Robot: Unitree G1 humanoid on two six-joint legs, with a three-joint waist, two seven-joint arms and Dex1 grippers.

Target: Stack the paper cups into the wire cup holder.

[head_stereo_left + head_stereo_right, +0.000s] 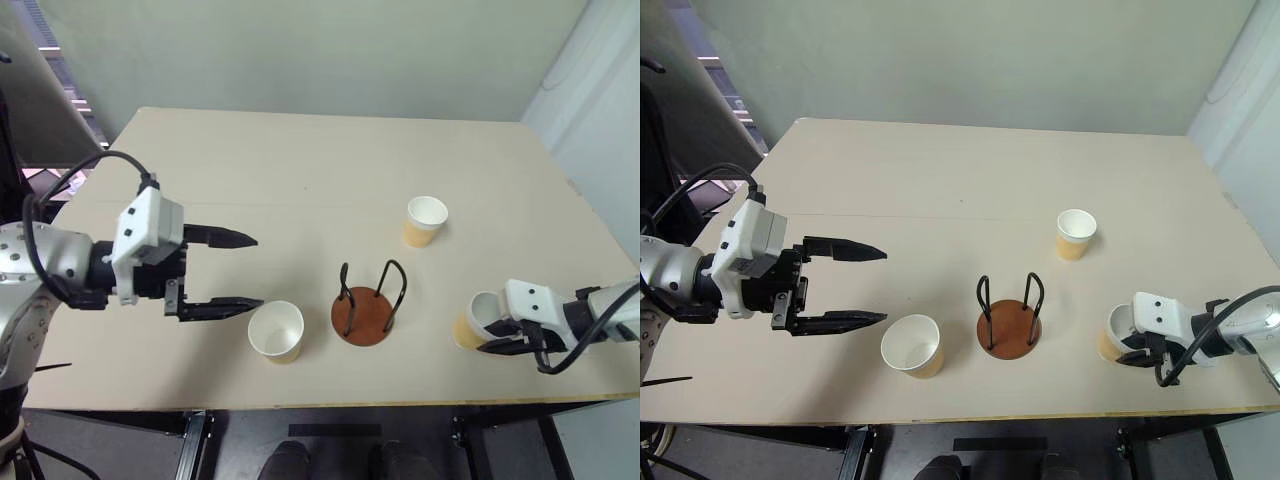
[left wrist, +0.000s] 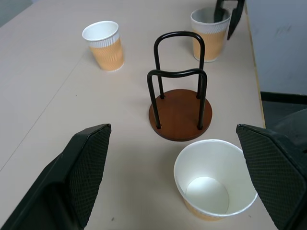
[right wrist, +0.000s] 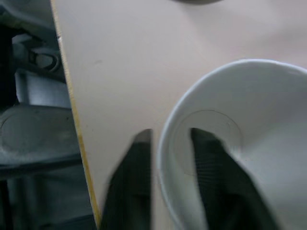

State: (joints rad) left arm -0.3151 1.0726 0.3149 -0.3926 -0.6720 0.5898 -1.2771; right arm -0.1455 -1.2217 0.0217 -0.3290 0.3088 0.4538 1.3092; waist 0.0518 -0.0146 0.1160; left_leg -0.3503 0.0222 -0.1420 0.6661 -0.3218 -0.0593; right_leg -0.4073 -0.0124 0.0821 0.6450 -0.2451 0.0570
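left eye view: on the pale beige table (image 1: 300,170), the right gripper (image 1: 497,335) is closing on the rim of a tan-yellow paper cup (image 1: 470,325) at the near right edge, one finger inside. the left gripper (image 1: 235,272) hovers spread wide and empty beside a second cup (image 1: 276,331), just left of the empty black wire cup holder on its reddish-brown wooden disc (image 1: 362,315). a third cup (image 1: 425,220) stands farther back.
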